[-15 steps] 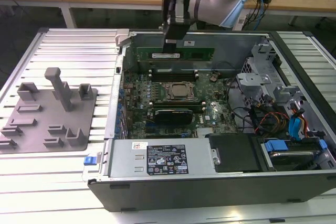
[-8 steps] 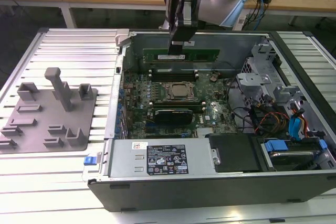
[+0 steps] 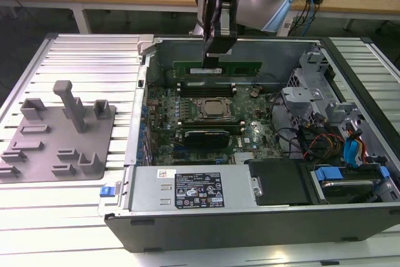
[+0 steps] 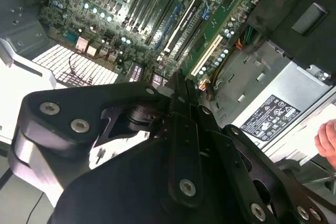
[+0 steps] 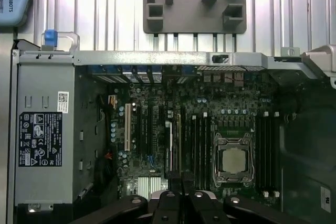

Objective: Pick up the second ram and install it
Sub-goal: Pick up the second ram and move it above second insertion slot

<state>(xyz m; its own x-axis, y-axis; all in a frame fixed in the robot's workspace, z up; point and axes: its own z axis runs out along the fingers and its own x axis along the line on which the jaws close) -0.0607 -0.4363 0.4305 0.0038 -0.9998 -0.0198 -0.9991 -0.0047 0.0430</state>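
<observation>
White ribbed tabletop (image 3: 81, 60) carries an open desktop computer case (image 3: 250, 224) lying on its side. Its interior is exposed to a Universal Robots arm that reaches in from the far edge of the exterior view.

A grey moulded holder plate (image 3: 59, 136) with upright posts sits on the table just beside the case, toward the exterior view's left. Along the case's near wall lies the grey power supply (image 3: 187, 189), a printed label on its face. Beyond it spreads the green motherboard (image 3: 159, 114), with the processor socket (image 3: 212, 109) near its centre and black memory slots (image 3: 206, 85) just past the socket.

The gripper (image 3: 212, 62) hangs over the far side of the board, its fingers clamped on the top edge of the second ram (image 3: 240, 67), close to the stick's middle. The green stick stands on edge. Its long axis runs level from the exterior view's left to its right, parallel to the slots below and to the case's far wall just behind it. Its lower edge is still well above the slots.

In the first wrist view the dark fingertips (image 5: 174, 179) sit pressed close together above the slots beside the socket. In the second wrist view, part of a person's hand (image 4: 326, 139) shows beyond the case.
</observation>
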